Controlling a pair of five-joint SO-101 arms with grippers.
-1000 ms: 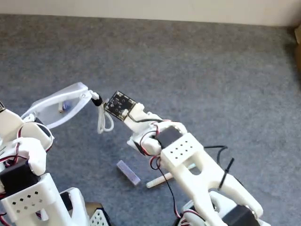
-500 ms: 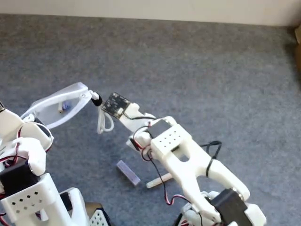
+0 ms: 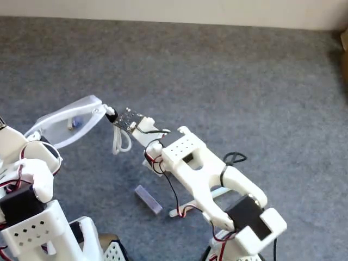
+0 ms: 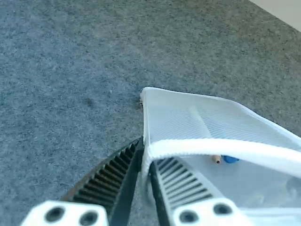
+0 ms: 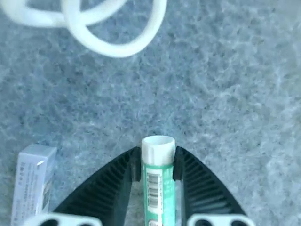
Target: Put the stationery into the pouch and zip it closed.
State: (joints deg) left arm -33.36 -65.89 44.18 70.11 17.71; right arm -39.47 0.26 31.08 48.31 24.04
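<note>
Translucent white mesh pouch (image 3: 70, 122) is being pinched by the left claw (image 4: 143, 165) — the right claw (image 5: 157, 157), part open around a green white-capped glue stick (image 5: 157, 188), is pointing toward its corded end.

Bench (image 3: 255, 76) has a grey carpet-like cover, with the same texture in both wrist views. A pale strip (image 3: 179, 10) runs along the 12 o'clock edge. Brown object (image 3: 345, 51) clipped at 2 o'clock, can't identify.
</note>
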